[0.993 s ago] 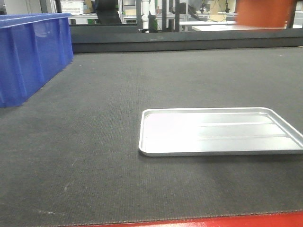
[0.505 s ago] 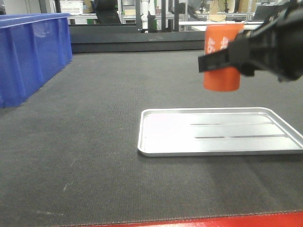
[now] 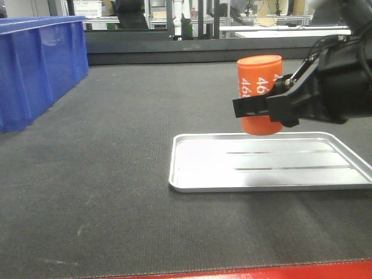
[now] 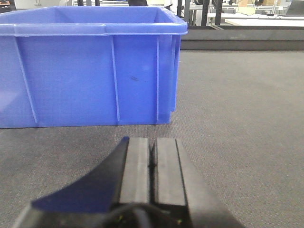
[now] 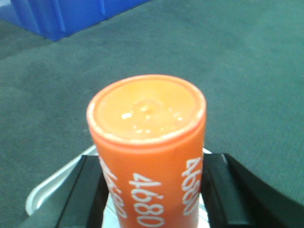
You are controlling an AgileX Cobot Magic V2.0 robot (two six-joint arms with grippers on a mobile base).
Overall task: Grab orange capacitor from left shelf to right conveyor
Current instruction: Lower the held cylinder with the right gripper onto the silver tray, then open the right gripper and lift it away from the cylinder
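Clamped in the right gripper (image 5: 153,192): the orange capacitor (image 5: 147,142), upright, with a black finger (image 5: 85,190) pressed flat against each side of its lower body and the jaws parted only as wide as the can itself. Printed down its side in white, over and over, "4680"; on top, a flat orange cap with a pale worn rim. Held low over the middle of the back part of a shallow silver tray (image 3: 256,187), base about level with the tray's back rim in the front view; impossible to say whether touching the metal or hanging just clear of it. Beneath both tray and can, the right conveyor (image 3: 104,174), dark grey and textured, bordered by a red edge (image 3: 290,272) along the front. Well apart to the left, standing on the same belt, a blue plastic bin (image 3: 35,64) with ribbed walls. Facing that bin from near by and low over the belt, the left gripper (image 4: 152,164), pads (image 4: 137,166) pressed together with nothing held between them.
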